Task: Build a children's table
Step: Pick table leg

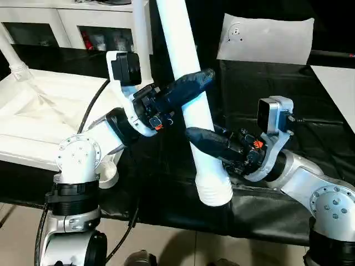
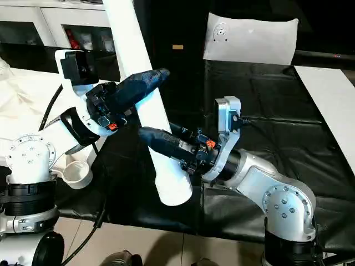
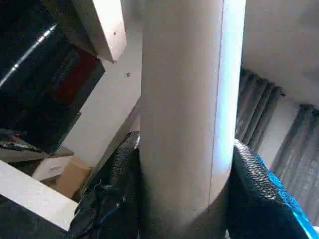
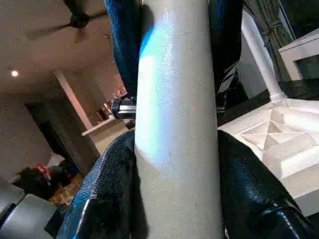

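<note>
Both pairs of jaws are clamped on the same white tube leg (image 1: 191, 94): in the left eye view the left gripper (image 1: 191, 83) grasps it higher up and the right gripper (image 1: 204, 139) lower, near its ribbed end, which hangs above the black table (image 1: 266, 105); the leg leans, its top running out of view. The tabletop (image 1: 39, 111) lies underside up at the left, a second leg standing in its far corner. In the left wrist view, black fingers (image 3: 254, 194) press both sides of the leg. In the right wrist view, fingers (image 4: 107, 189) flank the leg likewise, the ribbed tabletop beyond.
</note>
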Motion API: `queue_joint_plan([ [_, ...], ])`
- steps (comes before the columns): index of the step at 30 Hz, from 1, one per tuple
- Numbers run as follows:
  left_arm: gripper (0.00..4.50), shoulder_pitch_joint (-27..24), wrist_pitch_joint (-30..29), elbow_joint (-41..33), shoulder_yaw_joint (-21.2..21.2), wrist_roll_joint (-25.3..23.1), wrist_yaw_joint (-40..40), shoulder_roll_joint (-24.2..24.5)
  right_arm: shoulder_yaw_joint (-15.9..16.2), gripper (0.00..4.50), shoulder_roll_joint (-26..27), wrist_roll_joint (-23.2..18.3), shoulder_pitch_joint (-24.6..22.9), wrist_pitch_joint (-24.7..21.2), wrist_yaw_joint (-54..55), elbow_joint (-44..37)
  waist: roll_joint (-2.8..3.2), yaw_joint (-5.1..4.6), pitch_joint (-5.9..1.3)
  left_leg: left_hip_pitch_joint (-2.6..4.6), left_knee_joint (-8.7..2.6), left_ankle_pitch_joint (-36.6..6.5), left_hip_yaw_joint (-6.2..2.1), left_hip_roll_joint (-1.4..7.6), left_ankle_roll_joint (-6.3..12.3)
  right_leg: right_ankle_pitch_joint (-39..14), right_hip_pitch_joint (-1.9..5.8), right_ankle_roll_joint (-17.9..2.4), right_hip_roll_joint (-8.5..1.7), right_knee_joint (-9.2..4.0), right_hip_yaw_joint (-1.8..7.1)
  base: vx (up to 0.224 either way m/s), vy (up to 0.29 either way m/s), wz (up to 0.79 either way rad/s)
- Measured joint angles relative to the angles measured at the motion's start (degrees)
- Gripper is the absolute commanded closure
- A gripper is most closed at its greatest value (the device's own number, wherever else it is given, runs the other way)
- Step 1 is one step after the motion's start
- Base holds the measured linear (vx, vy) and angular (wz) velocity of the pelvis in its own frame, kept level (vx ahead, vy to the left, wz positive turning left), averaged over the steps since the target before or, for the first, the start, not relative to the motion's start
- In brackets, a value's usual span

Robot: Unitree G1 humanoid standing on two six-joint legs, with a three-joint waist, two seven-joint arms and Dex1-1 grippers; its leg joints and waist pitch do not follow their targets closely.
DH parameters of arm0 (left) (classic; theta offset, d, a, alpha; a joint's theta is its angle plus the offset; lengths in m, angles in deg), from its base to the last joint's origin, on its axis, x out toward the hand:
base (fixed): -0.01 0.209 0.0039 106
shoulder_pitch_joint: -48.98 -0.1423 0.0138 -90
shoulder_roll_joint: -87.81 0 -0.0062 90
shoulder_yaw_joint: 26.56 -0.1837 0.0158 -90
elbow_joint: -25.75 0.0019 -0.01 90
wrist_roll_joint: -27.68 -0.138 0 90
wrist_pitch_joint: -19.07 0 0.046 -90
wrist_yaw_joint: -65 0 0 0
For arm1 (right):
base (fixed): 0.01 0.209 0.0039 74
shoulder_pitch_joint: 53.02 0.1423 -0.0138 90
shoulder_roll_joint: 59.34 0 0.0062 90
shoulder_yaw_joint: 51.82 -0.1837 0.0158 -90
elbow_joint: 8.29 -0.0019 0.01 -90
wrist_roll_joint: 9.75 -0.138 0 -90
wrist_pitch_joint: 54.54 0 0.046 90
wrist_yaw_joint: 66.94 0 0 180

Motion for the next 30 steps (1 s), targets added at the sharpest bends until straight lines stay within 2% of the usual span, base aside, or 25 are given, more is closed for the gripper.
queue_joint_plan([
  [2, 2.70, -0.01, 0.35, 0.01, -0.13, -0.83, 0.05, 0.17, 0.72, 1.97, -0.39, 0.81, 0.11, 0.92, 0.02, 0.38, 0.00, 0.02, 0.00, 0.00, 0.00, 0.03, 0.00, 0.01, 0.04, 0.00, 0.00, 0.00, 0.00, 0.01, -0.01, 0.000, 0.000, 0.00],
  [4, 2.70, 0.00, 2.92, 0.18, -1.09, -5.29, 1.64, 1.94, 3.39, 1.97, -2.37, 7.30, 1.53, 4.79, 1.74, 1.43, 0.04, -0.12, -0.03, 0.01, 0.00, 0.12, 0.01, 0.01, -0.05, 0.08, -0.01, 0.01, 0.01, 0.02, 0.02, 0.000, 0.000, 0.00],
  [8, 2.70, 0.00, 6.56, 1.07, -2.55, -11.33, 3.53, 3.28, 6.54, 1.57, -3.57, 15.24, 2.31, 9.77, 4.16, 2.78, 0.04, -0.02, -0.03, 0.01, 0.00, 0.16, 0.01, 0.05, -0.07, 0.12, 0.00, 0.03, 0.01, 0.03, -0.03, 0.000, 0.000, 0.00],
  [13, 2.70, 0.45, 12.65, 1.16, -7.03, -23.18, 9.43, 4.82, 12.35, 1.16, -4.13, 25.35, 4.78, 12.94, 12.25, 5.04, 0.02, -0.06, -0.03, 0.00, 0.00, 0.17, 0.05, 0.06, -0.09, 0.20, -0.01, 0.06, 0.01, 0.02, 0.00, 0.000, 0.000, 0.00],
  [16, 2.70, 0.64, 14.56, 0.96, -9.45, -29.04, 15.61, 3.43, 15.38, 1.13, -2.81, 30.46, 5.13, 13.47, 16.76, 6.46, -0.03, -0.10, -0.04, -0.01, 0.00, 0.17, 0.08, 0.08, -0.09, 0.20, -0.03, 0.07, 0.01, 0.01, 0.01, 0.000, 0.000, 0.00],
  [18, 2.70, 0.80, 15.42, -0.01, -10.17, -31.85, 20.81, 0.96, 16.90, 1.13, -0.14, 33.23, 5.04, 13.29, 20.47, 8.19, -0.04, -0.23, -0.03, -0.06, 0.00, 0.18, 0.13, 0.10, -0.08, 0.20, -0.08, 0.07, 0.01, 0.00, 0.03, 0.000, 0.000, 0.00],
  [21, 2.70, 1.46, 17.22, -1.56, -11.34, -34.82, 25.12, -0.93, 18.22, 1.13, 3.07, 35.56, 5.26, 13.29, 24.43, 9.89, -0.05, -0.29, -0.03, -0.08, 0.00, 0.18, 0.17, 0.14, -0.07, 0.20, -0.13, 0.07, 0.02, 0.00, 0.02, 0.000, 0.000, 0.00],
  [22, 2.70, 1.47, 18.13, -2.20, -11.58, -36.58, 27.23, -1.65, 18.24, 1.13, 4.56, 36.72, 5.82, 13.35, 26.80, 11.18, -0.05, -0.51, -0.03, -0.09, 0.00, 0.18, 0.17, 0.16, -0.07, 0.20, -0.14, 0.07, 0.03, -0.01, 0.02, 0.000, 0.000, 0.00],
  [23, 2.70, 1.48, 19.03, -2.64, -11.86, -38.19, 29.23, -2.57, 18.00, 1.42, 6.23, 37.51, 6.29, 13.35, 29.15, 12.47, -0.05, -0.85, -0.03, -0.10, 0.00, 0.18, 0.18, 0.16, -0.07, 0.20, -0.15, 0.07, 0.03, -0.01, 0.02, 0.000, 0.000, 0.00],
  [25, 2.70, 1.51, 20.70, -3.22, -12.93, -41.25, 32.23, -3.78, 17.69, 1.49, 9.19, 38.39, 6.84, 13.32, 33.53, 14.13, -0.05, -1.46, -0.03, -0.09, -0.01, 0.18, 0.19, 0.18, -0.07, 0.19, -0.15, 0.08, 0.04, -0.01, 0.01, 0.000, 0.000, 0.00],
  [30, 2.70, 2.00, 21.82, -3.52, -14.48, -45.07, 36.40, -4.50, 17.83, 1.96, 11.43, 39.98, 8.09, 13.33, 36.32, 15.27, -0.07, -1.87, -0.01, -0.10, -0.01, 0.17, 0.19, 0.17, -0.07, 0.19, -0.15, 0.10, 0.04, -0.02, 0.02, 0.000, 0.000, 0.00],
])
